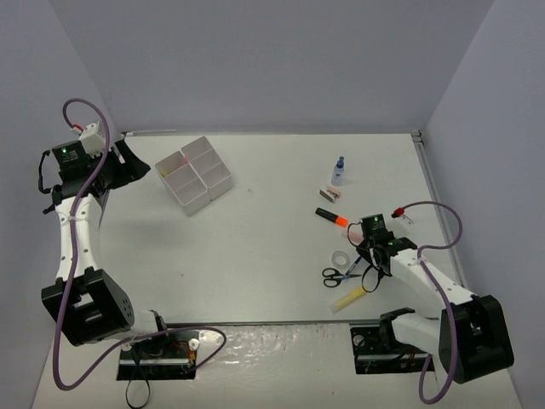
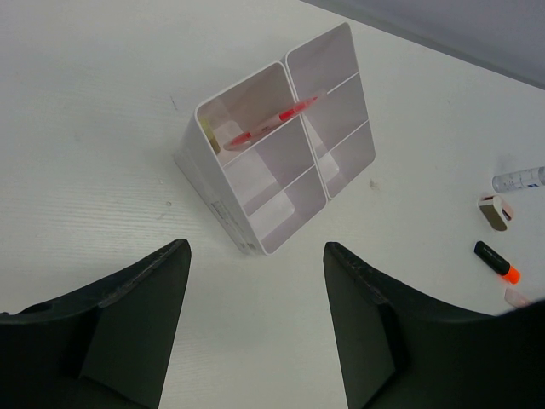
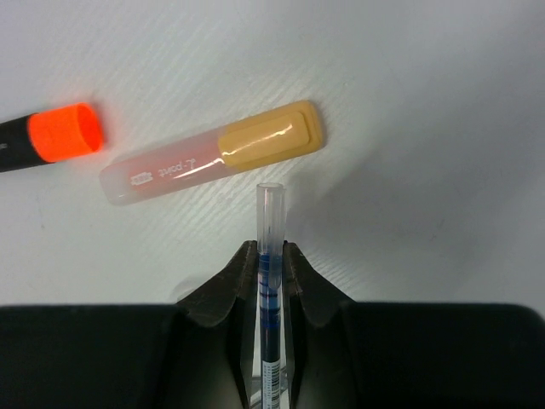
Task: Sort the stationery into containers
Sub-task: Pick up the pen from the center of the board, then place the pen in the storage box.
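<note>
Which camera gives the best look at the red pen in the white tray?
The left wrist view: the red pen rests slanted across a corner compartment of the tray. The top external view shows it only as a faint red streak. The right wrist view misses it.

White table (image 1: pixel 255 247), plain pale walls (image 1: pixel 272 60), perhaps lilac-tinted, soft even light
</note>
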Available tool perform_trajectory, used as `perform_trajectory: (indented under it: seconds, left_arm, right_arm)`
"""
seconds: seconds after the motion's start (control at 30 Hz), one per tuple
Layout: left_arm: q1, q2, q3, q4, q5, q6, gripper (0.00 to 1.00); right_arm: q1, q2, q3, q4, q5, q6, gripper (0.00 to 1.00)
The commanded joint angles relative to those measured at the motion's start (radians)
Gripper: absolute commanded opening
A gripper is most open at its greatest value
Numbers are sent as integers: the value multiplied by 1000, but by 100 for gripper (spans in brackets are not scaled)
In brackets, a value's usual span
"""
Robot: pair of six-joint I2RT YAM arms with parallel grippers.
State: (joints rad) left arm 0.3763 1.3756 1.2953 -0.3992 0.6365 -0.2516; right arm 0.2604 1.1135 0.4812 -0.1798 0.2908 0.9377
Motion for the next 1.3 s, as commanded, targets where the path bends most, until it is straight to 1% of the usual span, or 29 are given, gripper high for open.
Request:
perform_trajectory:
  seconds: [0.0,0.2,0.43,0.5,0.53,0.57,0.63,0.7,0.77,0.87,0.97,1.0,1.07,1.17,1.27]
  left_arm:
    - [7,-19,32,56,20,-14,60]
    - [7,-30,32,53,30,-15,60]
    - [4,-23,43,52,113,-11,60]
    - [1,-17,66,30,161,11,60]
    - [-2,-16,81,29,162,11,60]
    - [-13,-9,96,-8,185,38,60]
    - [-33,3,150,-85,213,89,61]
    - [-50,10,182,-126,255,117,63]
    - [-78,21,217,-193,319,149,65]
    - [-131,30,283,-297,357,224,67]
    - [-183,21,339,-360,374,298,69]
    - [-197,11,352,-367,385,300,69]
    - [-228,-8,362,-369,414,299,70]
    - [-252,-46,361,-351,453,284,72]
    - [-261,-77,324,-280,495,181,72]
  right_arm:
    - [-7,-74,121,-74,69,-98,0]
    - [-6,-139,242,-131,64,-245,0]
    - [0,-134,377,-135,13,-445,0]
    - [14,-124,440,-130,14,-490,0]
    - [14,-124,441,-130,14,-509,0]
    - [22,-115,474,-116,11,-542,0]
    - [35,-92,514,-77,6,-579,0]
    - [55,-66,566,-45,-8,-609,0]
    - [96,-19,612,2,-7,-634,0]
    - [198,58,679,85,6,-677,0]
    - [303,149,748,196,-36,-715,0]
    - [324,194,773,261,-71,-714,0]
    - [376,253,843,338,-140,-706,0]
    - [435,365,924,486,-200,-693,0]
    - [491,443,999,581,-268,-677,0]
